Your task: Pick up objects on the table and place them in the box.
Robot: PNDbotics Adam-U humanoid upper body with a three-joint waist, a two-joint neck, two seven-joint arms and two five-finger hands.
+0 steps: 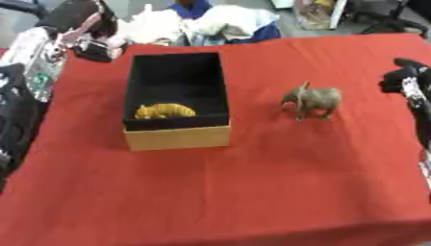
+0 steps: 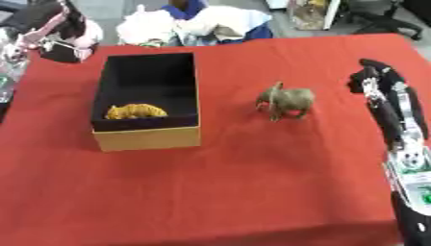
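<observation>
Grey elephant toy (image 2: 287, 101) upright on red counter (image 2: 252, 182), right of box (image 2: 147, 137) holding yellow toy (image 2: 134, 111). Right hand (image 2: 370, 79) near elephant, apart; fingers' state unclear. Left hand (image 1: 80, 21) at far left corner, fingers unclear.

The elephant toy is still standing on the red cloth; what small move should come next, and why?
Probably the hand near the elephant toy should move in the short way to it. That toy is still outside the box, which already holds a yellow toy, and this hand is already close by.

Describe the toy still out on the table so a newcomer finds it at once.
On the red tablecloth, look right of the black-lined cardboard box. There the grey-brown elephant figure stands upright on the cloth. Another toy, a yellow animal, lies inside the box.
</observation>
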